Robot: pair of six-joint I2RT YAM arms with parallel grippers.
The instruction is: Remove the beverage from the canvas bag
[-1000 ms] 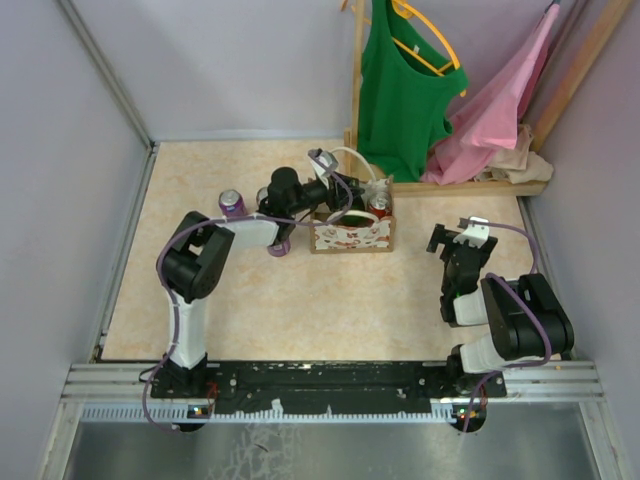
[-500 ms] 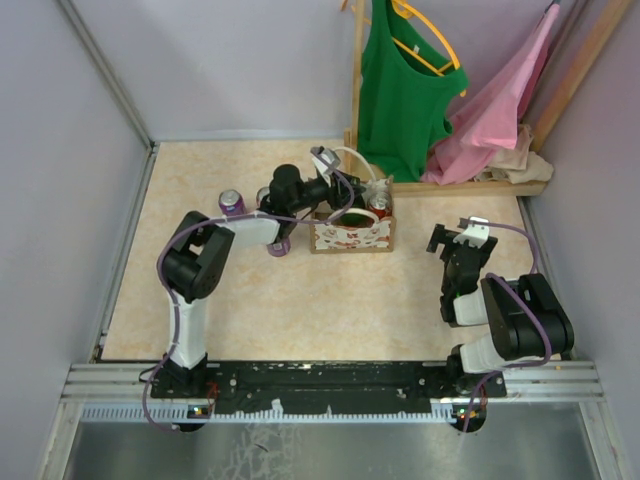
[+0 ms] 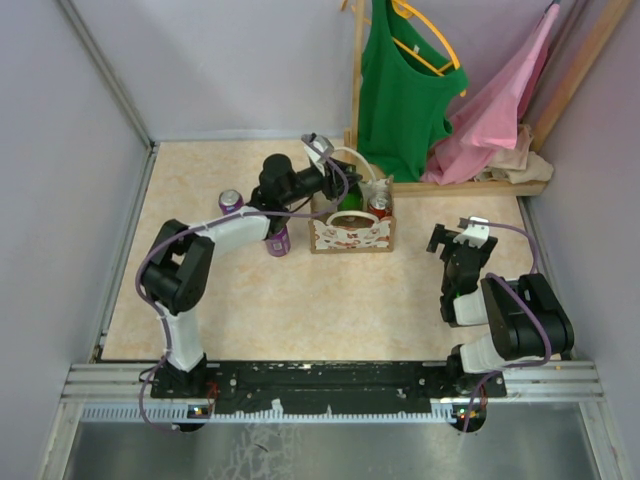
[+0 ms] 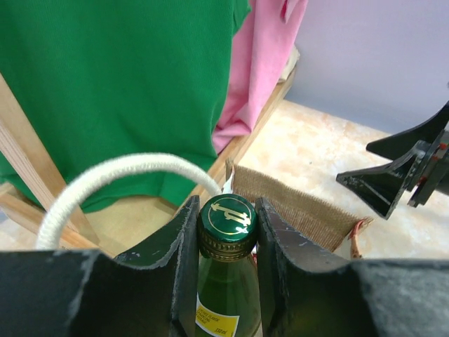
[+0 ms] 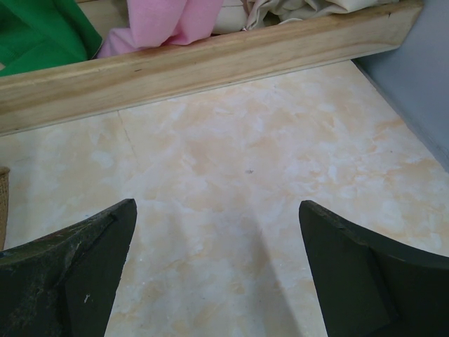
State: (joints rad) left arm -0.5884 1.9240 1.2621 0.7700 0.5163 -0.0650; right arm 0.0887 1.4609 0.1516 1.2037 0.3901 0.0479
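Note:
The canvas bag [image 3: 353, 232] stands at the table's middle back, cream with a red floral side and white loop handles [image 4: 119, 174]. A green glass bottle [image 3: 350, 201] stands upright in it beside a red can [image 3: 378, 207]. My left gripper [image 3: 338, 186] is over the bag's left end. In the left wrist view my left gripper [image 4: 224, 223] is shut on the bottle's green cap [image 4: 226, 216], with the bag's beige rim [image 4: 302, 208] behind it. My right gripper [image 3: 452, 240] is open and empty over bare table, right of the bag, as the right wrist view [image 5: 217, 232] also shows.
Two purple cans [image 3: 231, 201] [image 3: 279, 240] stand left of the bag. A wooden rack base [image 3: 470, 186] with a green top [image 3: 400, 80] and pink cloth [image 3: 500, 110] stands behind the bag. Grey walls enclose the table.
My left arm has risen, its jaws still at the bottle's top in the bag. The purple can under the arm shows more. The right arm has not moved.

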